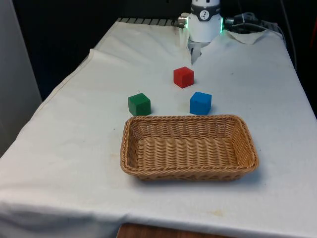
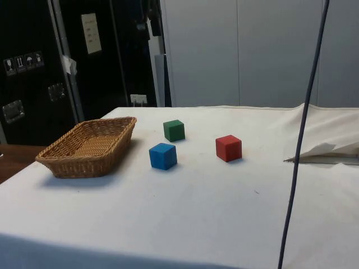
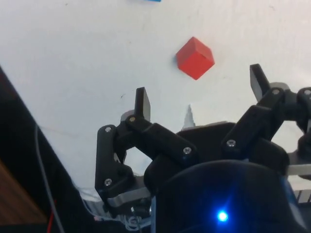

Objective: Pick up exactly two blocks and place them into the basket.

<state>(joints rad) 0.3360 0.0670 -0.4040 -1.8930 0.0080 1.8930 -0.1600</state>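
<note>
Three blocks lie on the white cloth: a red block [image 1: 183,77] [image 2: 228,148] farthest from the basket, a green block [image 1: 139,104] [image 2: 174,130] and a blue block [image 1: 200,102] [image 2: 162,156] just beyond the basket's far rim. The wicker basket [image 1: 188,171] [image 2: 64,159] has nothing in it. In the wrist view my gripper [image 3: 200,92] hangs high over the cloth, open, with nothing between its fingers [image 3: 142,102]. The red block [image 3: 194,57] lies on the cloth beyond the fingertips, well apart from them.
The robot base [image 1: 204,20] stands at the table's far end, with a fold of cloth [image 2: 325,150] around it. A dark cable [image 2: 303,134] hangs across the side view. Bare cloth stretches on both sides of the basket and blocks.
</note>
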